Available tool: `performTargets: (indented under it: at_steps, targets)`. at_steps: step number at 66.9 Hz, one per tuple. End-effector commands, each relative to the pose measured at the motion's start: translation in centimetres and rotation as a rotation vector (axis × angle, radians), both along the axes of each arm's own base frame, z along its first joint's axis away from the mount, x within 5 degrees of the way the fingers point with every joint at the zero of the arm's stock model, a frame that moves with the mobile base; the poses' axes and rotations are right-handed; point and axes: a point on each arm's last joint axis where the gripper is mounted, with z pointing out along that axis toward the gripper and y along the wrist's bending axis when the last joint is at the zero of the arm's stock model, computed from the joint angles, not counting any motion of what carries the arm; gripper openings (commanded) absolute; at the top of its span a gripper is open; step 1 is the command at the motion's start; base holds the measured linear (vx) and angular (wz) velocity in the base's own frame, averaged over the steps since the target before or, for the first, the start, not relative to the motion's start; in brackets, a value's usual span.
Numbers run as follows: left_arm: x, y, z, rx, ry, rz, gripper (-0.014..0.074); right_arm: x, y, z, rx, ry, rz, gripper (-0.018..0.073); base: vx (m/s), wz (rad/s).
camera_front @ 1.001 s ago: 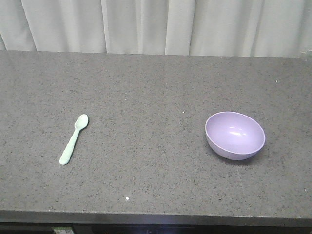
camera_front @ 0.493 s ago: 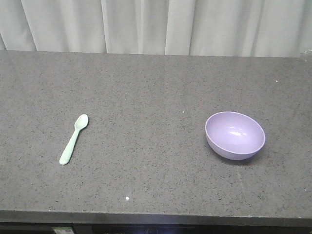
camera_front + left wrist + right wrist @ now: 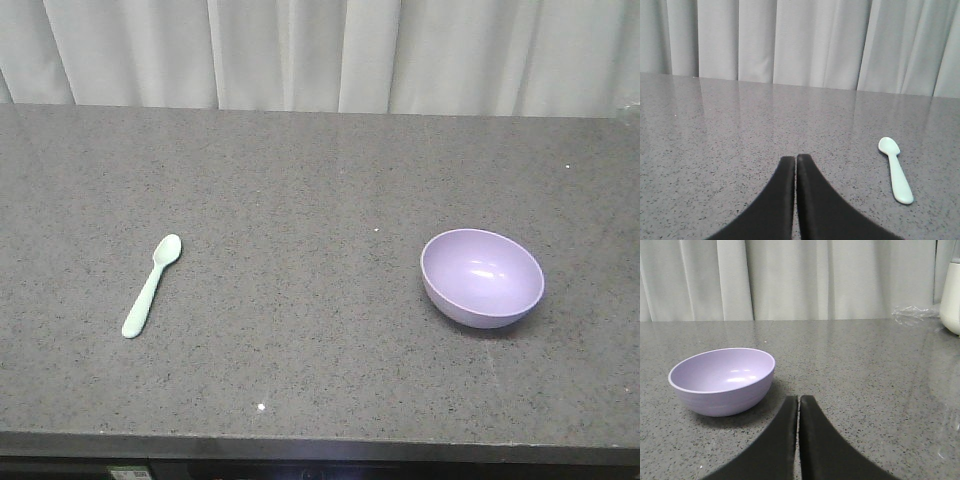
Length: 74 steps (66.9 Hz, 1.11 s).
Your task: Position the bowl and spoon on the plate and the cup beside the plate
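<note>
A pale lavender bowl (image 3: 482, 277) stands upright on the right of the grey speckled counter (image 3: 300, 180). A mint-green spoon (image 3: 151, 285) lies flat on the left, scoop end away from the front edge. My left gripper (image 3: 795, 158) is shut with nothing in it, and the spoon (image 3: 895, 169) lies ahead and to its right. My right gripper (image 3: 798, 398) is shut and empty, with the bowl (image 3: 722, 380) just ahead to its left. The plate and the cup are out of view. Neither gripper shows in the front view.
White curtains (image 3: 320, 55) hang behind the counter. At the far right of the right wrist view stand a white rounded object (image 3: 951, 297) and some crumpled clear plastic (image 3: 912, 314). The counter's front edge (image 3: 320, 445) runs along the bottom.
</note>
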Motion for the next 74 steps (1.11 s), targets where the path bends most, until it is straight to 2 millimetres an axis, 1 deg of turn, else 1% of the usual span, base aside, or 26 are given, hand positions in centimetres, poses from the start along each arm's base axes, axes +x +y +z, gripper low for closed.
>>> performTargets:
  at_steps: [1,17,23,28,36,49,53,56,60,64,71,72,73,74]
  targets:
    - [0.0,-0.2,0.4,-0.009,-0.109,-0.021,-0.0006,0.0,0.1,0.4,-0.019,-0.069,0.009,-0.0001,0.0,0.0]
    - [-0.2,-0.4,1.6,-0.177,-0.248,-0.061,-0.0006,0.0,0.1,0.6,-0.01,-0.089,0.011,-0.0001,0.0,0.0]
    - [-0.3,-0.5,1.9,-0.212,-0.291,-0.076,-0.0006,0.0,0.1,0.8,0.01,-0.11,0.014,-0.0001,0.0,0.0]
    - [-0.4,-0.5,2.2,-0.214,-0.32,-0.085,-0.0006,0.0,0.1,0.9,0.057,-0.12,0.016,-0.0001,0.0,0.0]
    - [-0.6,-0.6,2.9,-0.206,-0.394,-0.107,-0.0006,-0.1,0.1,1.2,0.183,-0.153,0.021,-0.0001,0.0,0.0]
    - [-1.1,-0.9,4.0,-0.209,-0.53,-0.151,-0.0006,-0.1,0.1,1.4,0.257,-0.177,0.023,-0.0001,0.0,0.0]
    - [-1.2,-0.9,4.2,-0.21,-0.549,-0.158,-0.0006,-0.1,0.1,1.5,0.286,-0.189,0.024,-0.0001,0.0,0.0]
    - [-1.2,-0.9,4.2,-0.244,-0.552,-0.167,-0.0006,-0.1,0.1,1.7,0.306,-0.204,0.024,-0.0001,0.0,0.0]
    - [-1.3,-1.0,4.4,-0.298,-0.555,-0.186,-0.0006,-0.3,0.1,2.4,0.314,-0.219,0.027,-0.0001,0.0,0.0]
    - [-1.3,-1.0,4.9,-0.347,-0.54,-0.206,-0.0006,-0.5,0.1,3.7,0.309,-0.238,0.032,-0.0001,0.0,0.0]
    - [-1.6,-1.3,6.5,-0.323,-0.502,-0.215,-0.0006,-0.7,0.2,6.7,0.289,-0.238,0.037,-0.0001,0.0,0.0]
    - [-1.7,-1.3,7.2,-0.296,-0.501,-0.214,-0.0006,-0.7,0.2,7.3,0.284,-0.233,0.037,-0.0001,0.0,0.0]
    - [-1.7,-1.3,7.3,-0.301,-0.492,-0.212,-0.0006,-0.7,0.2,7.7,0.278,-0.229,0.037,-0.0001,0.0,0.0]
    - [-1.9,-1.4,7.8,-0.284,-0.493,-0.212,-0.0006,-0.7,0.2,8.0,0.269,-0.219,0.035,0.0,0.0,0.0]
